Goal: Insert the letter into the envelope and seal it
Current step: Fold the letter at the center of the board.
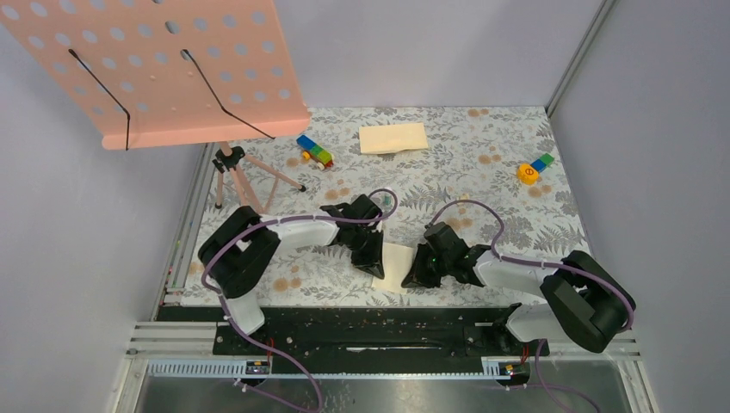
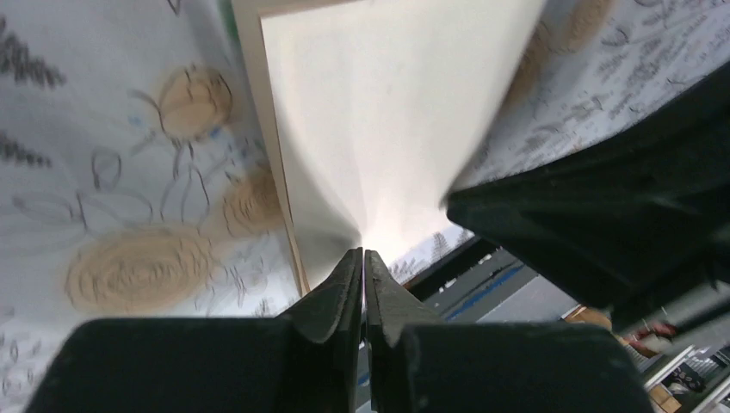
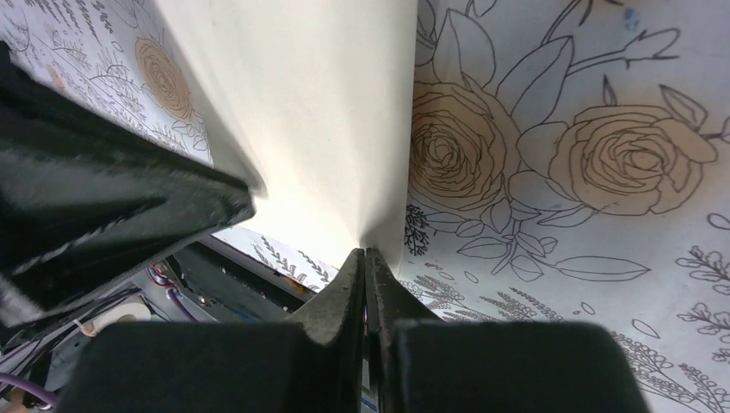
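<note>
The letter (image 1: 394, 263), a pale cream sheet, lies near the table's front edge between my two grippers. My left gripper (image 1: 376, 267) is shut and empty, and the closed jaws press on top of the sheet near its left edge in the left wrist view, letter (image 2: 387, 129), left gripper (image 2: 363, 255). From the other side my right gripper (image 1: 412, 274) is shut and empty; its closed jaws press on the paper near the right edge, letter (image 3: 318, 112), right gripper (image 3: 365, 252). The tan envelope (image 1: 393, 138) lies flat at the back of the table, far from both grippers.
An orange perforated stand panel (image 1: 163, 64) on a tripod (image 1: 245, 176) overhangs the back left. Coloured toy blocks (image 1: 315, 152) lie left of the envelope, and another block toy (image 1: 535, 169) lies at the right. The black mounting rail (image 1: 379, 331) runs along the near edge.
</note>
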Motion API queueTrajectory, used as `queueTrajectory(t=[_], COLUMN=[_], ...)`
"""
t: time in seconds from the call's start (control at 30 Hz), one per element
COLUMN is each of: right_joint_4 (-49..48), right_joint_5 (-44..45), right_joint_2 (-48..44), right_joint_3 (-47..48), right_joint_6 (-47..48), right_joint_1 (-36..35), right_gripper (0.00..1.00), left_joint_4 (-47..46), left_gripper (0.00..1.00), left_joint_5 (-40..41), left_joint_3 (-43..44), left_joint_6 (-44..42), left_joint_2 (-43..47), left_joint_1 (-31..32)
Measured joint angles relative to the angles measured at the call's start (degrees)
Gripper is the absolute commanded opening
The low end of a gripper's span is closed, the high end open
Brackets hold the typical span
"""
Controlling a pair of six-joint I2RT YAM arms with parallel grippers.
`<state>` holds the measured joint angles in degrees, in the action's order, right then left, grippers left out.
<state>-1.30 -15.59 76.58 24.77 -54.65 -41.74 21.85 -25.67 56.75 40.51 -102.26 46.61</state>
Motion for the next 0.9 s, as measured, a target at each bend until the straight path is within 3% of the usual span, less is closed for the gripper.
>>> queueTrajectory(t=[0.33,0.63,0.9], right_joint_4=[3.93,13.38,19.19], right_joint_5=[3.63,9.75,16.61], right_joint_2=[-3.87,-21.20,-21.42], right_joint_3=[-0.22,0.90,11.47], right_joint_6=[-0.39,1.44,4.76], right_joint_1=[-0.15,-0.17,-0.13], right_gripper=[0.03,0.27,0.30], left_joint_4=[8.94,16.48,21.00], left_gripper=[0.08,0.09,0.11], left_joint_5=[3.76,6.73,6.84], left_joint_3=[2.27,12.50,19.15], left_joint_6=[-1.79,-6.03,-10.84], left_joint_2=[14.01,11.87,10.38], left_joint_1=[1.16,1.11,-0.48])
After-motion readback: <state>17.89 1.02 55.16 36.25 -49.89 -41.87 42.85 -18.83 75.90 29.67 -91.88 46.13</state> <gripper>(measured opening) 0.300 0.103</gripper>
